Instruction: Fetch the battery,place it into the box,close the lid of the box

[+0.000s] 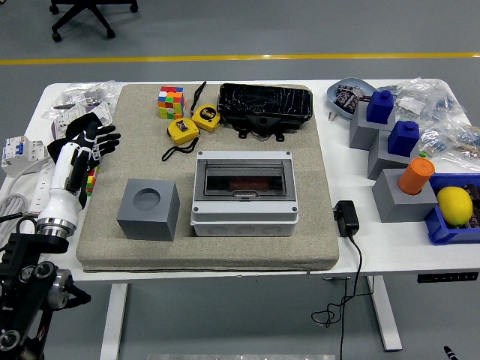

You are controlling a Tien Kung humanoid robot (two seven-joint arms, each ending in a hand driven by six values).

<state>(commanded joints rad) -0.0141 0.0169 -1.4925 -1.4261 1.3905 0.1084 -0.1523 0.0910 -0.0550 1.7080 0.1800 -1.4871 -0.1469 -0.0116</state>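
Left hand (88, 141) is hovering at the mat's (105, 247) left edge, fingers spread, gripping nothing; right hand out of view. Step in hand, I judge: fetching the battery (264, 106) (black pack at far mat edge, behind the box (244, 193)). Advice: lift the see-through lid (244, 178) first, then reach over. Counting: four grey blocks (148, 209), two cube puzzles (171, 102), two tape measures (193, 124).

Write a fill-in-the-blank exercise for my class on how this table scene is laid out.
1. The clear lid of the grey box is ____.
2. The grey cube stands to the ____ of the box.
3. The left robot hand holds ____.
4. Two yellow ____ lie beside the colourful puzzle cube.

Missing words: closed; left; nothing; tape measures
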